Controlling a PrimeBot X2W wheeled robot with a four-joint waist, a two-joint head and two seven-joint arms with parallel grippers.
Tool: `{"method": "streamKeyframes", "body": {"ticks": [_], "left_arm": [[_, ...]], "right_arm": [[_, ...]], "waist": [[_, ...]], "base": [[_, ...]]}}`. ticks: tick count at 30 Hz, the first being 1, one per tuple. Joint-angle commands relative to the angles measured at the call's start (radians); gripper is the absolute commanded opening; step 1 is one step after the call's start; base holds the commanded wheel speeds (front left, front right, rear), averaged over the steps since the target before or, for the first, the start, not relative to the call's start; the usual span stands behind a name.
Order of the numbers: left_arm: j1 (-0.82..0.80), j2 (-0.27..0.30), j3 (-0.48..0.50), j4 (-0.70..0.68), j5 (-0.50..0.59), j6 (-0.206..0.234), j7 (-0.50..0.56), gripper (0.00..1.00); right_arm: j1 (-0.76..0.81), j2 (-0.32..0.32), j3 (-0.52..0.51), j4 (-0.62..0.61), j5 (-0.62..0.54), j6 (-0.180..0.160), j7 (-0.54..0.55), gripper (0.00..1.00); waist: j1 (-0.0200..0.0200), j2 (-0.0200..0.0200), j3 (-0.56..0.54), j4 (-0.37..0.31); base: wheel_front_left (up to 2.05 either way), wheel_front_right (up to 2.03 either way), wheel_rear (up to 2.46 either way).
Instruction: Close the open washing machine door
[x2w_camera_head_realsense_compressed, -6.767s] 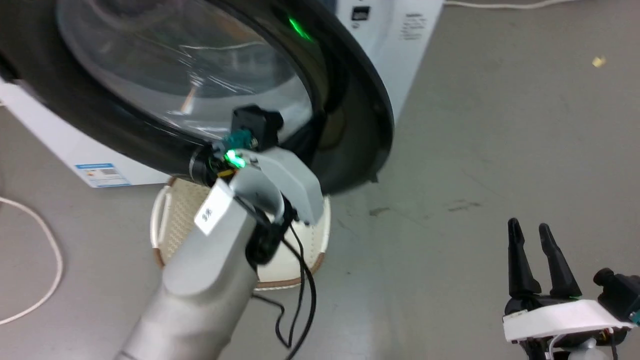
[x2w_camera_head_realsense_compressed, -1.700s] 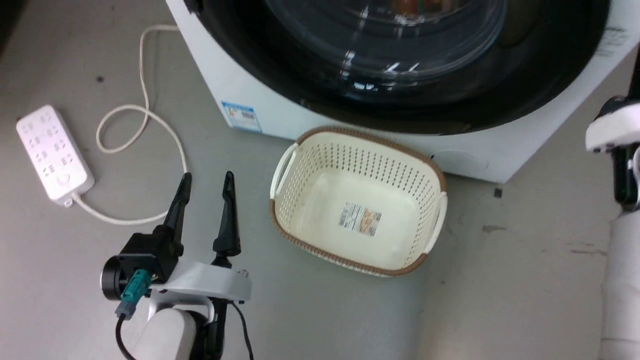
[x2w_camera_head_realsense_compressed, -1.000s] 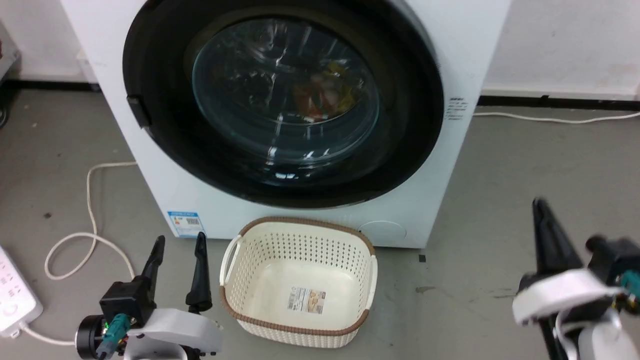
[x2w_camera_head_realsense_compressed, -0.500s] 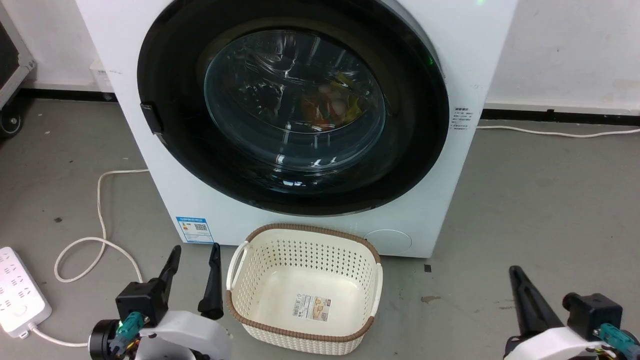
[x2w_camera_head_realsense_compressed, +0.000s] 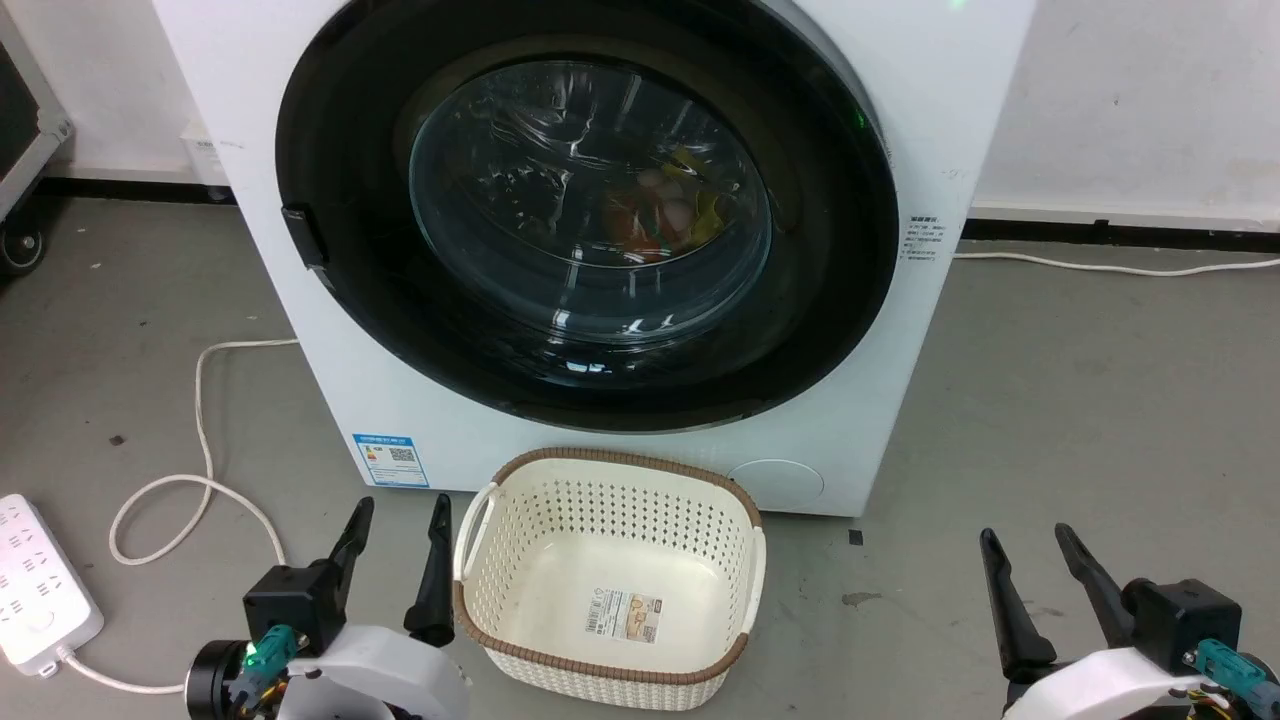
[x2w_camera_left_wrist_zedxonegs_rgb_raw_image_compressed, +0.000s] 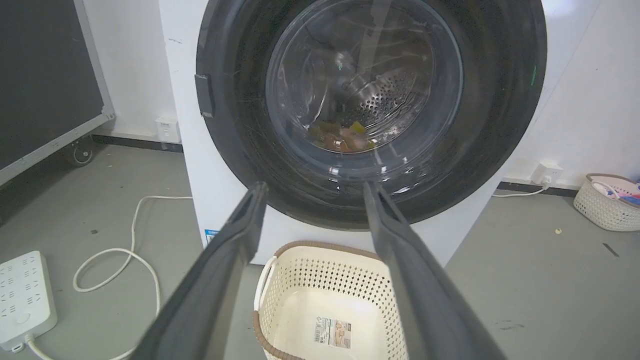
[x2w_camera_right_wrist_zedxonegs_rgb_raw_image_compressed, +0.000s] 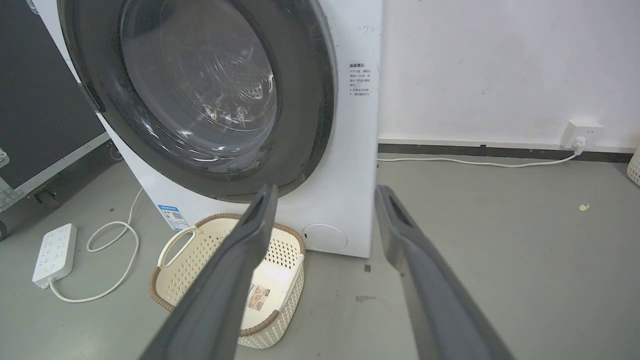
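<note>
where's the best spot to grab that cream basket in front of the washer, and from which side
Probably the white loop handle on the left end of the basket, coming down from above. The basket stands upright, and the loop arches off the rim, leaving a gap that one finger could slip through. The open left gripper is right beside it.

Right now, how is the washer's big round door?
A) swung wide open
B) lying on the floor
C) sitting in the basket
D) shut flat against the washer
D: the door lies flush in the front of the white washer, its black rim showing no gap on any side.
</note>
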Motion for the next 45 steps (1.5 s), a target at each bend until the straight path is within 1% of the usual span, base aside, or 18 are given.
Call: {"method": "streamKeyframes", "body": {"ticks": [1,11,24,25,45], "left_arm": [[-0.002,0.009,-0.007,-0.001,0.002,-0.006,0.002,1.00],[-0.016,0.012,-0.013,-0.009,0.008,0.008,0.000,1.00],[-0.020,0.010,-0.012,0.000,-0.009,0.012,-0.010,1.00],[-0.006,0.011,-0.013,-0.001,-0.003,0.011,-0.004,0.00],[0.002,-0.013,0.018,-0.015,0.046,-0.008,0.016,0.00]], "right_arm": [[0.014,0.003,0.001,-0.007,0.009,-0.001,0.002,1.00],[0.015,0.003,0.006,-0.002,0.021,-0.001,-0.006,1.00],[0.010,0.003,0.007,0.004,0.029,-0.001,-0.011,1.00],[0.000,0.000,0.007,0.002,0.024,0.000,-0.003,0.00],[-0.007,0.000,0.011,-0.006,0.002,0.000,0.004,0.00]], "waist": [[-0.0001,0.0000,0.001,-0.001],[-0.0001,0.0000,0.006,-0.005],[-0.0001,0.0000,0.009,-0.004],[0.0000,0.0000,0.009,-0.004],[-0.0001,0.0000,0.012,0.000]], "base": [[0.00,0.00,0.00],[0.00,0.00,0.00],[0.00,0.00,0.00],[0.00,0.00,0.00],[0.00,0.00,0.00]]}}
